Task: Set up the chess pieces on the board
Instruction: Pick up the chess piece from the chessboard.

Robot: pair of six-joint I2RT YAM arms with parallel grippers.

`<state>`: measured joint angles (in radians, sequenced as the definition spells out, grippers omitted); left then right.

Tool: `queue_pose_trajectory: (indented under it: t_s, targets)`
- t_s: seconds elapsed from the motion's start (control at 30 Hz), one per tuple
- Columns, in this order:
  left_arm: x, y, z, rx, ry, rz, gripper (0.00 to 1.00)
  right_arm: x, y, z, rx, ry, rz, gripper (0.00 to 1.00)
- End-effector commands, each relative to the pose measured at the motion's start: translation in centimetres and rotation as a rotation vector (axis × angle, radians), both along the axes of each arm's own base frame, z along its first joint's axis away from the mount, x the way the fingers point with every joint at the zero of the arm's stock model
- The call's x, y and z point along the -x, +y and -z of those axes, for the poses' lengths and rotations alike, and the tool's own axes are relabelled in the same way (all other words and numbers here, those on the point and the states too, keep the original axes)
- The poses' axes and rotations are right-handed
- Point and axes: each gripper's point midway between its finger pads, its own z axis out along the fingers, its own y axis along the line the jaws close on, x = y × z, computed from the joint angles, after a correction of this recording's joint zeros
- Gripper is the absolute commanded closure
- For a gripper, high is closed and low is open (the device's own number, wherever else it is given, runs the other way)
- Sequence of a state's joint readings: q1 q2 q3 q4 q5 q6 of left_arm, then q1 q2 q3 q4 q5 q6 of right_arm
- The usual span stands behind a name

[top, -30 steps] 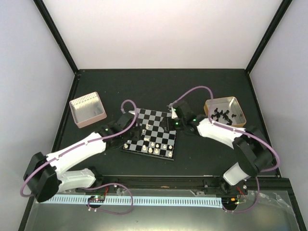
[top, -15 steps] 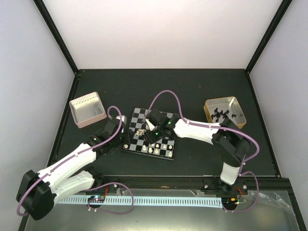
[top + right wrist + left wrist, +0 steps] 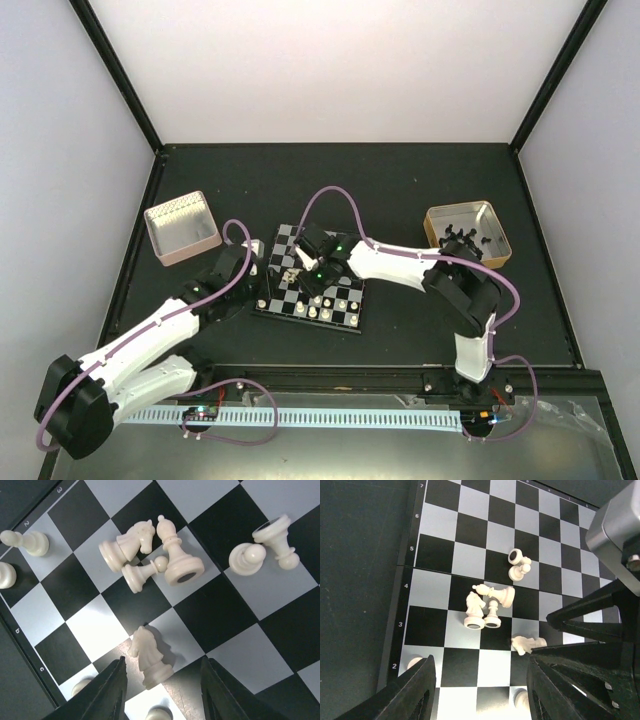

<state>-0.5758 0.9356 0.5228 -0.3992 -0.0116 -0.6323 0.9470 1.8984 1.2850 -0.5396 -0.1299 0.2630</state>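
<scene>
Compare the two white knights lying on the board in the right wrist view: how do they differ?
The upper knight lies crowded against a bishop and a pawn; the lower knight lies alone. The lower knight sits within the open right gripper, between its fingers; the upper knight lies beyond them. Both are cream-white and tipped on their sides, not standing.

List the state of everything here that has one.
left gripper: open, empty.
right gripper: open, straddling the lone knight.
lone knight: on its side.
bishop: toppled.
second knight: toppled.
pawn: toppled.
board: unfolded, flat.
tan tin: open, holding black pieces.
pink tin: open.
</scene>
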Motion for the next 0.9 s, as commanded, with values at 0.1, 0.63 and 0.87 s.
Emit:
queue_pose_trajectory:
  t_s: [0.1,0.63,0.87]
  targets:
    - [-0.1,-0.5,-0.6,0.038,-0.005,0.013,0.49,-0.4,0.0,0.5,0.044,-0.013,-0.015,0.62]
    - [-0.3,-0.4,-1.0,0.041,-0.014,0.007,0.49,-1.0,-0.5,2.0,0.077,-0.034,0.008,0.81]
    - [-0.3,-0.9,-1.2,0.076,-0.014,0.010,0.48,-1.7,-0.1,1.0,0.026,-0.093,0.016,0.87]
